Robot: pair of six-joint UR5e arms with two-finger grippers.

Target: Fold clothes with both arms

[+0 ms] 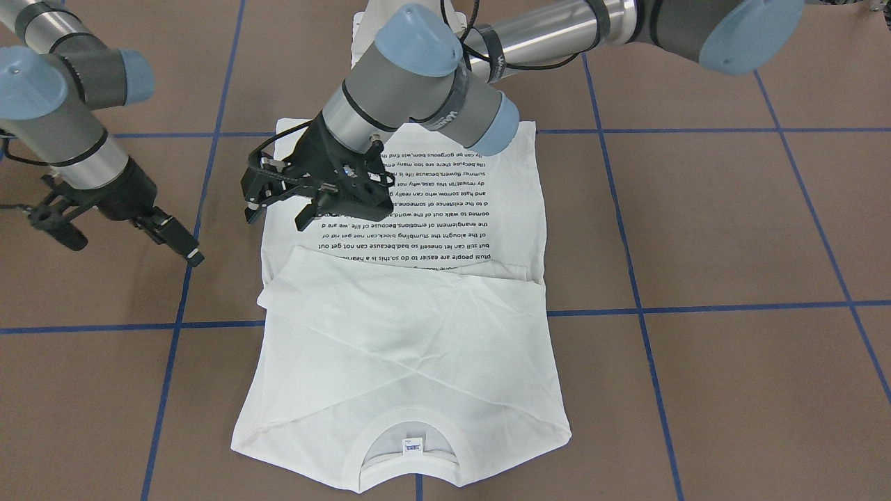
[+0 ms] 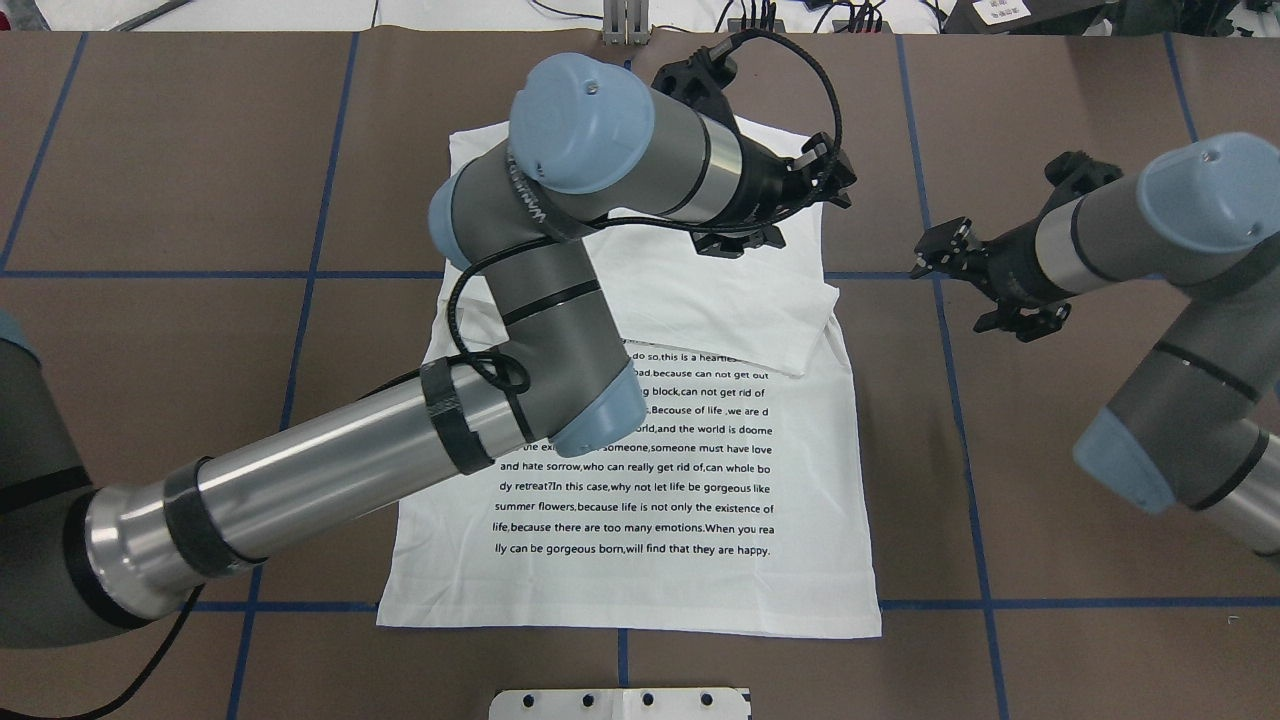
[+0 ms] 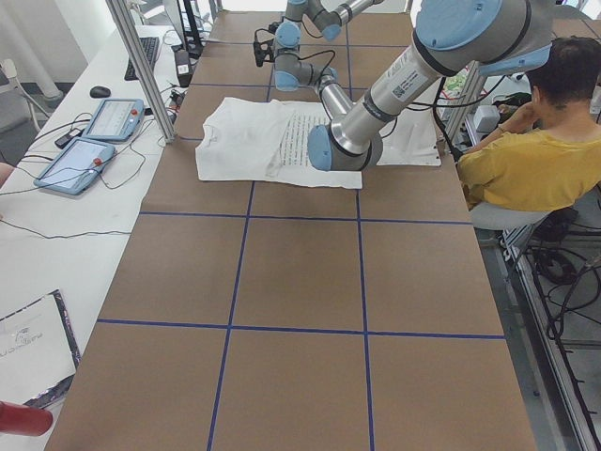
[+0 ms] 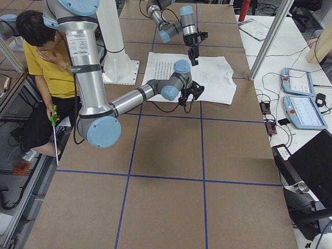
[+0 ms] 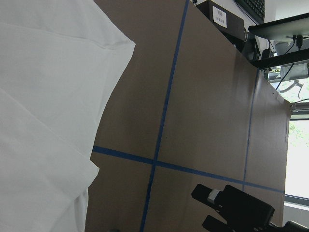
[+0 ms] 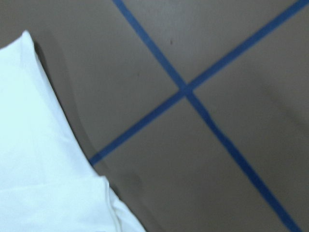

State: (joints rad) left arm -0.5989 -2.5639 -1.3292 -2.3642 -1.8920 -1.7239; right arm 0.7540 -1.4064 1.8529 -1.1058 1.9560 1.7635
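Neck label (image 1: 412, 445) shows frontally; not overhead.

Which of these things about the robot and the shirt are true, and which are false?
1. The shirt lies flat on the table. True.
2. The right gripper is holding the shirt. False: it is open and holds nothing, and it hangs over bare table beside the shirt.
3. Black writing shows on the shirt. True.
4. The sleeves are spread out wide to the sides. False: they are folded in across the shirt.
5. The left gripper is over the shirt, by its edge. True; it is open and holds nothing.
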